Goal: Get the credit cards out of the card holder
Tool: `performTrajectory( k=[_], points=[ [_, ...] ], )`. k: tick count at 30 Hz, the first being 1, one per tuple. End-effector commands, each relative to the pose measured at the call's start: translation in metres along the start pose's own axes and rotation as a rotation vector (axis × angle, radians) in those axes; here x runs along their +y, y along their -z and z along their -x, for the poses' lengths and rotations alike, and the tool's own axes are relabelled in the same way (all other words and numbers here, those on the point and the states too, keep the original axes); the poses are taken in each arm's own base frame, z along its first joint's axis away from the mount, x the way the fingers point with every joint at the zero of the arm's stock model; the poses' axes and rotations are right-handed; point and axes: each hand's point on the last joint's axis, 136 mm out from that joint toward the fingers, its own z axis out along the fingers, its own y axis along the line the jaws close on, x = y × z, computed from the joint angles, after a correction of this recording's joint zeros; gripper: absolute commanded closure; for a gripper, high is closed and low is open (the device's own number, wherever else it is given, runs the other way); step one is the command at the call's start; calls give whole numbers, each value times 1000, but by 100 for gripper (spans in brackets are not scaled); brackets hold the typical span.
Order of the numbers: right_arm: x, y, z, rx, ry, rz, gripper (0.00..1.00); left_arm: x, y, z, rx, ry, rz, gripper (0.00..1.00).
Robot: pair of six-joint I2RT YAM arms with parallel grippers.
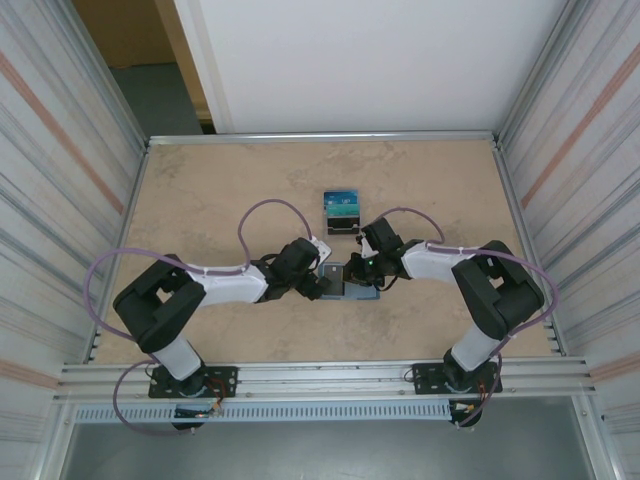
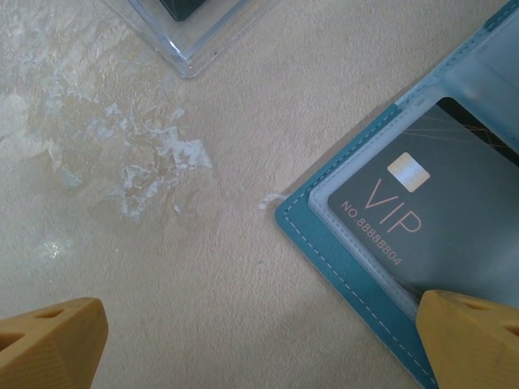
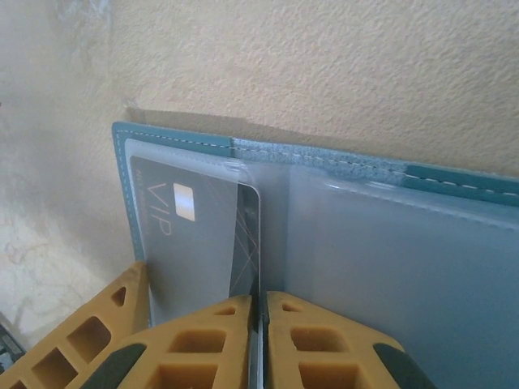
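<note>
Teal-blue card holder [image 1: 345, 280] is seen lying open & flat on the tan table [image 1: 200, 200], roughly midway btwn the two arms, grey-blue inner pockets facing up.

One dark VIP card [image 2: 438, 203] w/ a chip and "NO 88888804" is held in the clear pocket of one half of the holder [image 2: 312, 227]. In the right wrist view the card [image 3: 203, 235] is seen w/ its inner edge reaching toward the holder's fold. The other half of the holder [image 3: 389, 267] is seen as clear film over grey-blue, no card made out there.

Left gripper [image 1: 322, 283] is placed at the holder's left side. Its jaws are spread wide: one yellow finger [image 2: 49, 344] is over bare table off the holder's corner, the other [image 2: 474, 340] overlaps the holder's stitched edge by the card.

Right gripper [image 1: 362, 270] is set over the holder's right part. In its wrist view the gripper [image 3: 259, 340] is seen w/ fingers pressed nearly together at the holder's fold. The card's edge runs into the slit btwn them, so the card appears pinched; pocket film may be caught too, not clear.

A small stand [image 1: 342, 212] w/ dark base & blue-teal top is seen beyond the holder, apart from it. Its clear plastic corner [image 2: 195, 40] is visible in the left wrist view.
</note>
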Motion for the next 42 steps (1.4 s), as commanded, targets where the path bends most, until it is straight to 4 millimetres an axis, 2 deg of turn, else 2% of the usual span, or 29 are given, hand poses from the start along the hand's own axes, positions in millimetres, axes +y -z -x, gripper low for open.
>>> performTrajectory(
  k=[1, 20, 30, 42],
  points=[
    [-2, -5, -7, 30, -32, 25, 88, -2, -5, -12, 55, -35, 9, 1],
    [24, 3, -7, 19, -14, 207, 88, -7, -5, -12, 72, -46, 0, 1],
    [29, 9, -6, -1, -3, 245, 89, -8, 1, -12, 73, -38, -4, 1],
    [32, 9, -7, -5, -12, 280, 86, -11, 6, -7, 66, -39, -5, 1]
  ],
)
